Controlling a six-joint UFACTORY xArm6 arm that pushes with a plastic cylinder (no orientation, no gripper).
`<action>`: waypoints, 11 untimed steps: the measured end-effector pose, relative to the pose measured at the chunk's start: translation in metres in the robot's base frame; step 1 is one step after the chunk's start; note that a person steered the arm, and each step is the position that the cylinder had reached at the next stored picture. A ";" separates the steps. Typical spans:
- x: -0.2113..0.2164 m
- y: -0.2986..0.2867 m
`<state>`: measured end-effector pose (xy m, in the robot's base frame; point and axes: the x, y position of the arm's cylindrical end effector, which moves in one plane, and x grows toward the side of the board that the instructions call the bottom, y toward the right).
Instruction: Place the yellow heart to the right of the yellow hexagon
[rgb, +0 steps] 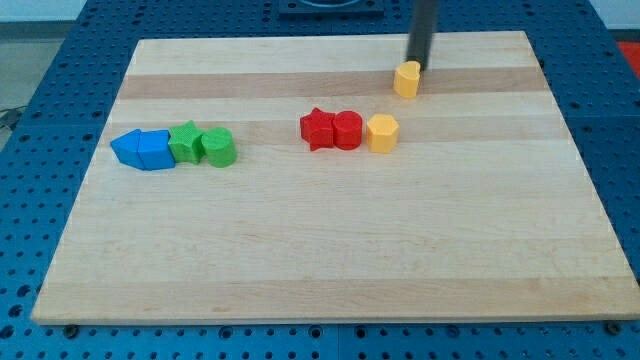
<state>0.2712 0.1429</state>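
My tip (415, 68), a bare rod gripping nothing, touches the far side of the yellow heart (406, 79). The yellow hexagon (382, 132) lies nearer, slightly left, so the heart must travel near and slightly left.

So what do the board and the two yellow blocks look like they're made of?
Board: looks like pale wood, with visible plank strips and grain and a matte finish. Yellow heart and yellow hexagon: uniform bright colour, smooth faces, probably plastic or painted wood; can't tell which.

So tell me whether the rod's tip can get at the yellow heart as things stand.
Probably yes. My tip is right at the top edge of the yellow heart, with no block between them; the yellow hexagon sits well below.
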 end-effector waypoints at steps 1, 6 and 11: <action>0.004 0.004; -0.013 -0.067; 0.016 -0.089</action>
<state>0.2875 0.0534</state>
